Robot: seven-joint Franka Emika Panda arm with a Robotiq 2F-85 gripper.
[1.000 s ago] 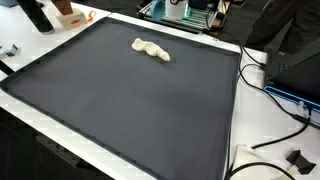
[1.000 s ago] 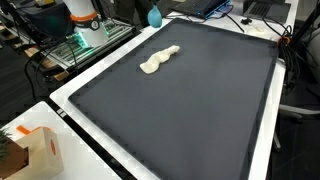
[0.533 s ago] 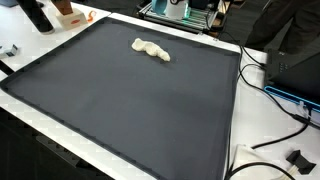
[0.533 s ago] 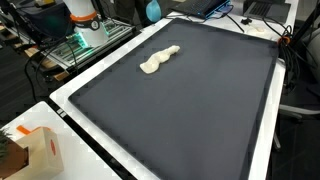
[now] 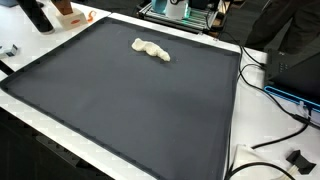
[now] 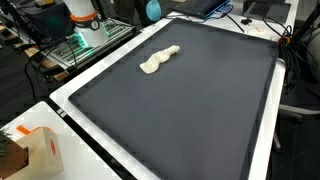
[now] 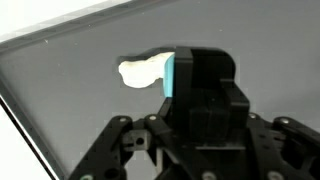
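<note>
A small cream-white lumpy object lies on the dark grey mat in both exterior views (image 5: 151,49) (image 6: 159,60), toward the mat's far side. In the wrist view it (image 7: 143,70) shows just beyond and left of my gripper (image 7: 196,75), partly hidden by it. The gripper is above the mat, apart from the object and holding a cyan object. Its black fingers overlap with the held cyan object on the left, so no gap can be made out. Only the held cyan object (image 6: 152,8) shows in an exterior view, at the top edge.
The dark mat (image 5: 130,100) (image 6: 190,110) covers a white-edged table. An orange and white box (image 6: 35,150) stands at a corner. Cables and black plugs (image 5: 290,158) lie off the mat's edge. The robot base and a green-lit rack (image 6: 80,35) stand beyond the mat.
The held cyan object has risen slightly toward the top edge of an exterior view. The cream object has not moved.
</note>
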